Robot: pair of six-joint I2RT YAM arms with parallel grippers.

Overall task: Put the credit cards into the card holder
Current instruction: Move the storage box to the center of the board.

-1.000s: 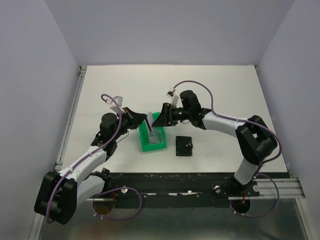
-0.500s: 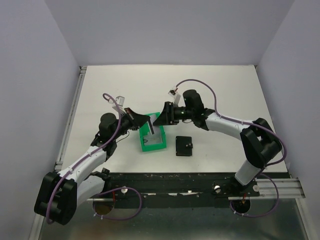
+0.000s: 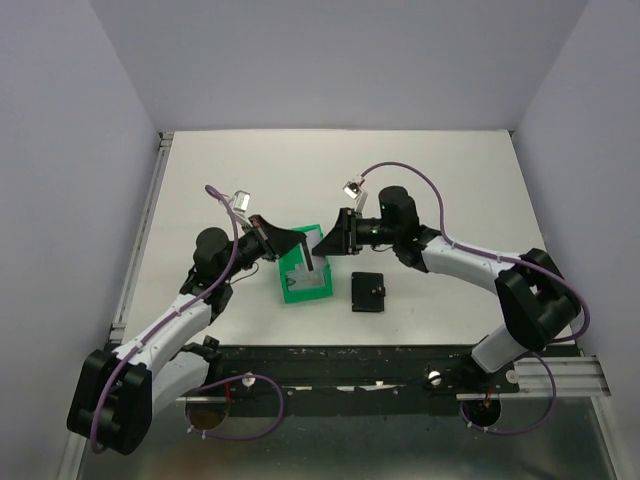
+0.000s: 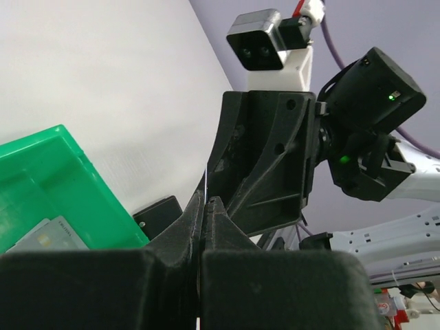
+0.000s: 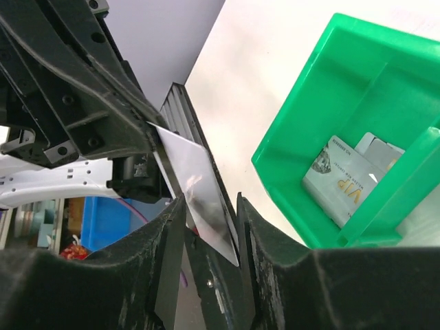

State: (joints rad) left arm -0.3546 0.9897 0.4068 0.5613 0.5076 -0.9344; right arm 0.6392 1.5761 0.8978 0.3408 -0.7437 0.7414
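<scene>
Compared with a second back, the right arm (image 3: 470, 265) is stretched further out to its own side, elbow nearer the right edge of the desk (image 3: 450, 180). The left arm (image 3: 170, 320) sits a bit higher and closer in, so the two are nose to nose over the green bin (image 5: 302, 103). Bin and card holder (image 3: 368, 292) look unmoved.

The left jaws are clamped fully shut on one card (image 5: 192, 172), pinching it by one end. The right jaws are roughly half open, one finger on each side of that card with a sliver of daylight showing, so no grip there yet as far as I can tell. At least two more cards (image 5: 338, 180) lie flat in the bin.

What worries me is that it's a mid-air handoff of something thin and slick. If the left jaws let go before the right jaws bite, or the right ones close skewed, the card drops. Best case it lands in the bin, worst case flat on the desk, which is a pain to pick up. Any push forward also bumps the two arms together, and the bin rim is just below.

Room-wise, there's lots of bare desk toward the far wall. The card holder lies just right of the bin, near the front edge. It looks folded shut, so it probably needs opening.
</scene>
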